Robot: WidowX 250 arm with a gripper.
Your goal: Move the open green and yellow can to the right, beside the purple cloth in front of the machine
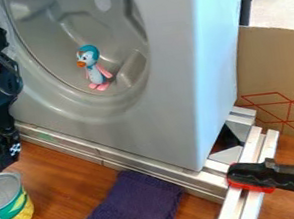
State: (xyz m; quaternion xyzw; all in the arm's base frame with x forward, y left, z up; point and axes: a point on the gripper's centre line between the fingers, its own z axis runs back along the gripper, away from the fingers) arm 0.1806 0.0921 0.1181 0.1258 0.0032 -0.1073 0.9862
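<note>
A black robot gripper hangs at the left edge of the view, pointing downward. Whether it is open or closed cannot be told from this angle. Nearest to it is a tin can, which stands upright in the lower left corner, just below the gripper in the view; whether the two touch is unclear. The can has a bare metal lid and a green, white and yellow label with yellow pieces pictured near its base. The label carries some small print.

The can stands on a brown wooden surface. To its right, a strip of wood separates it from a folded purple cloth, whose lower edge nears the bottom of the view. The cloth's upper end lies close against a metal rail, which slants down to the right and bounds the work surface.

Behind the rail rises a large grey block with a rounded recess in its front. Low in that recess stands a toy penguin, blue, white and pink with an orange beak, near the curved rim.

At the right, a black and red clamp sits across more metal rails. Behind stands cardboard printed with red crossing lines.
</note>
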